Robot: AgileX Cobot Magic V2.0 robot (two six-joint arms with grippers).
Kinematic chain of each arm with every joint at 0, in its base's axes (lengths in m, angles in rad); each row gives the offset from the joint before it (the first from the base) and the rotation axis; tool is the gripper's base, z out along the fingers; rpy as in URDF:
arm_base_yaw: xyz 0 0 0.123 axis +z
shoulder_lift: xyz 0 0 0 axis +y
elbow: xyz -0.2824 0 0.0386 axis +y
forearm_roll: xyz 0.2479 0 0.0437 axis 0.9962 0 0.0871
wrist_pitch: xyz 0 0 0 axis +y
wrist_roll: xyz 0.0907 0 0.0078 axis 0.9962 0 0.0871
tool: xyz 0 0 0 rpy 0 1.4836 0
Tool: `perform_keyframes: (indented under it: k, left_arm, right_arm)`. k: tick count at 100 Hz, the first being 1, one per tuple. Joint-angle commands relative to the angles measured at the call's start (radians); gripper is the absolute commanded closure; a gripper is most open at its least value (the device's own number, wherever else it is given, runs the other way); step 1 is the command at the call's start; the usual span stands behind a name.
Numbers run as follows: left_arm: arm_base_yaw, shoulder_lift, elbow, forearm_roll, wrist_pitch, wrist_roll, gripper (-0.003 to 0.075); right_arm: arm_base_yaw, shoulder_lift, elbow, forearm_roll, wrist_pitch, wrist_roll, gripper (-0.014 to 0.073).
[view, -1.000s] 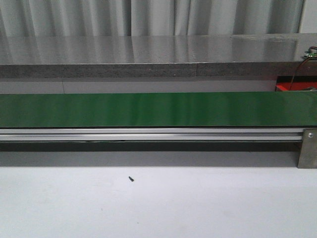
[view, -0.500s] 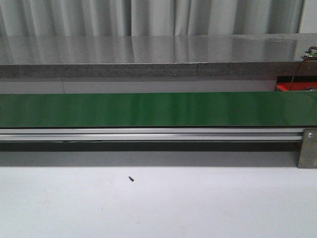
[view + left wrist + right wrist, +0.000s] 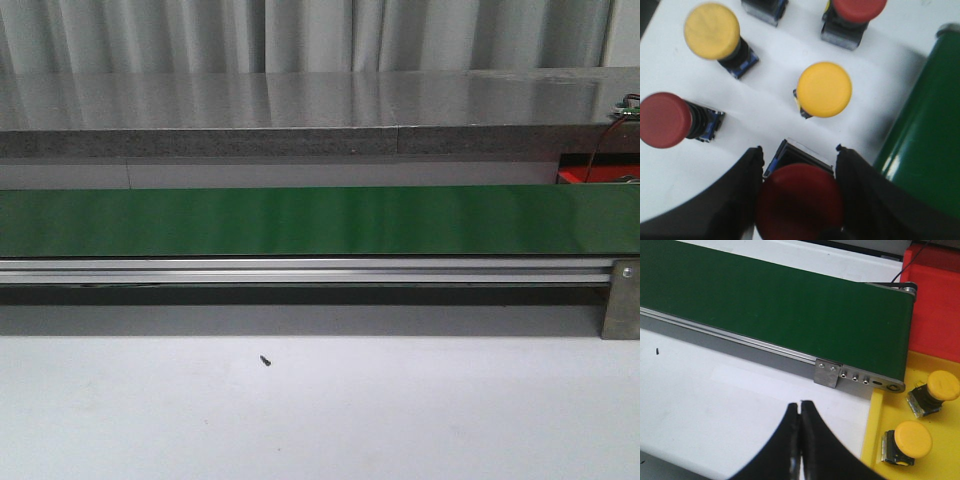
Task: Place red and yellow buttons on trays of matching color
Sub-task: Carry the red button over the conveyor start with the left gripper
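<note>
Left gripper (image 3: 799,172) fingers spread either side of red button (image 3: 799,200), contact unclear | yellow button (image 3: 824,89) at its 12 o'clock, green belt (image 3: 925,145) at 3 | right gripper (image 3: 800,412) fingers pressed together, empty | yellow tray (image 3: 935,435) held two yellow buttons | no legible writing

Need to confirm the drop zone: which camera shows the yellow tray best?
Right wrist view: the yellow tray sits past the conveyor end, already holding two yellow buttons. Front and left wrist views don't show it at all.
</note>
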Motion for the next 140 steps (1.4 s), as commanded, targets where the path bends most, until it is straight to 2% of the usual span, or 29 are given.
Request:
perform_keyframes:
  k: [1,43,104,113,130,140]
  left_arm:
    - [-0.031,-0.091,-0.063,-0.032,0.005,-0.01,0.0598]
    - [-0.211,-0.099,-0.07,-0.06,0.031,0.018,0.0598]
    - [-0.223,-0.042,-0.07,-0.06,-0.025,0.02,0.0589]
    - [-0.223,-0.042,-0.07,-0.062,-0.025,0.02,0.0531]
    - [-0.223,-0.042,-0.07,-0.067,-0.021,0.02,0.0333]
    - [-0.223,-0.042,-0.07,-0.067,-0.021,0.025,0.0286]
  right_arm:
    - [0.0,-0.001,-0.025,0.016,-0.052,-0.007,0.0655]
    - [0.0,-0.001,-0.025,0.016,-0.052,-0.007,0.0655]
    - [0.0,-0.001,-0.025,0.016,-0.052,-0.007,0.0655]
    - [0.0,-0.001,-0.025,0.016,-0.052,-0.007,0.0655]
    - [0.0,-0.001,-0.025,0.016,-0.052,-0.007,0.0655]
    - [0.0,-0.001,-0.025,0.016,-0.052,-0.007,0.0655]
